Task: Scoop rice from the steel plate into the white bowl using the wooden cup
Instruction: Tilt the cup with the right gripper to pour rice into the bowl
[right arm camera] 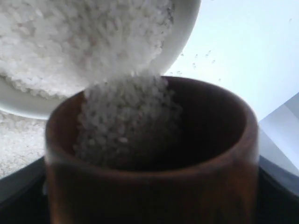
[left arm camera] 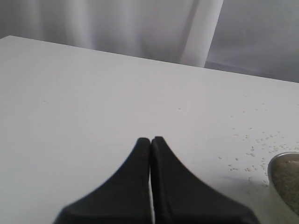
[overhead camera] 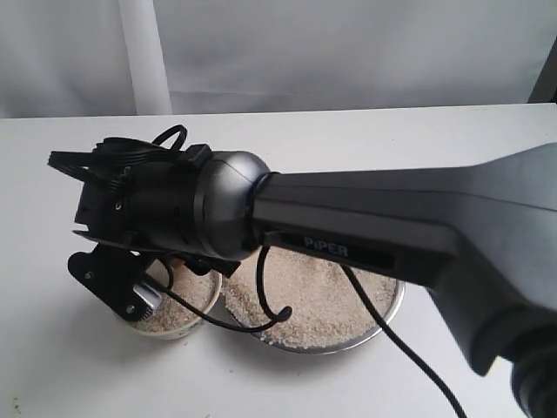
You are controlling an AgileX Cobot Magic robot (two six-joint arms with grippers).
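In the exterior view, we are seeing the right arm reaching across the steel plate of rice and hanging over the white bowl just beside it. In the left wrist view, the left pincer is sitting closed and empty above the white table, with loose grains lying near the bowl's rim. In the right wrist view, the right pincer is gripping the wooden cup, which is tipping over the bowl with rice heaping at its lip.

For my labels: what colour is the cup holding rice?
The wooden cup is reddish-brown, darker inside; it shows best in the right wrist view.
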